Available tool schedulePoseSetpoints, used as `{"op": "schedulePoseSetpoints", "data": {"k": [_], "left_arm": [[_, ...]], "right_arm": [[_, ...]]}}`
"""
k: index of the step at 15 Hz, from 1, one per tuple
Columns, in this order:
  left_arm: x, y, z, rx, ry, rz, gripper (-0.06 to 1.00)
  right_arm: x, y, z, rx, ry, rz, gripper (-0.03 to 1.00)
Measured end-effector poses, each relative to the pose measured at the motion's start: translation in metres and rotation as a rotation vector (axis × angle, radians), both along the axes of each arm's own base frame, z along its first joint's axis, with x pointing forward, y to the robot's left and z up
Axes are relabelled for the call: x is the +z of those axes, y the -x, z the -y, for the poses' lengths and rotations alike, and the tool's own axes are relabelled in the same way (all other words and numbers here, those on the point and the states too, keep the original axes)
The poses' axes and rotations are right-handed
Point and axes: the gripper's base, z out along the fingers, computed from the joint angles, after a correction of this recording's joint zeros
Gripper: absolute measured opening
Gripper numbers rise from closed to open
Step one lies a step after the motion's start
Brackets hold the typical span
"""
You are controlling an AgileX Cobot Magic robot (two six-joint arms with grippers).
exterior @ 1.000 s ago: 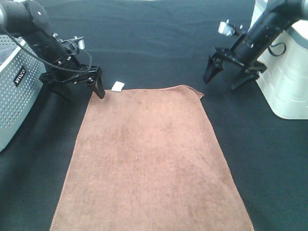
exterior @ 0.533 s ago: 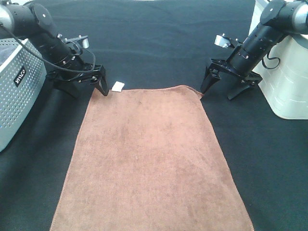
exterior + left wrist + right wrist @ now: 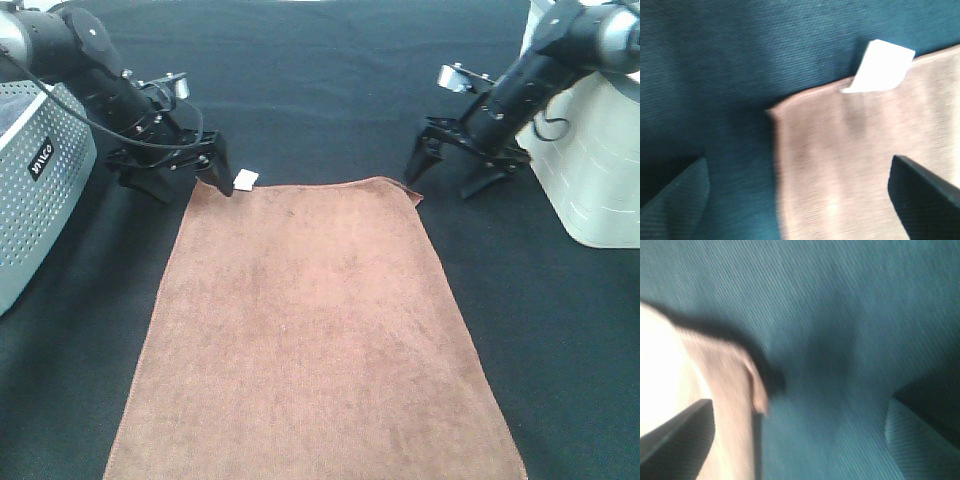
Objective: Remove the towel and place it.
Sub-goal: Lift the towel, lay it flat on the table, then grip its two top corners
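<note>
Though flat, towel (image 3: 310, 330) corners inside gaping left gripper (image 3: 188, 186); right gripper (image 3: 440, 186)

matte blk arms (image 3: 95, 75) w/ looping blk cables (image 3: 60, 100), pointed fingers (image 3: 220, 172).

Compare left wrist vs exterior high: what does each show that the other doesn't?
Left wrist only: a close-up of the towel corner between the open fingers of the left gripper, one over cloth, one over towel.
Exterior high only: the whole towel, the right gripper open by the other far corner, a grey perforated box, a white container.
Both: that corner, the white tag, the black cloth.
</note>
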Motion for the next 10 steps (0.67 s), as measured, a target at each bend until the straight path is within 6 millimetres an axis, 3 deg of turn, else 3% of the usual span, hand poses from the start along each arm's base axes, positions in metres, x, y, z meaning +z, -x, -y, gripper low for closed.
{"op": "schedulePoseSetpoints", "data": {"k": [4,10], "left_arm": [[0.001,0.007,0.035,-0.041,0.041,0.004,0.83],[0.000,0.009,0.041,-0.063,0.027,0.002,0.76]], "right_arm": [[-0.003,0.002,-0.043,0.060,0.026,0.081,0.84],[-0.005,0.004,-0.035,0.115,0.116,0.073,0.70]]}}
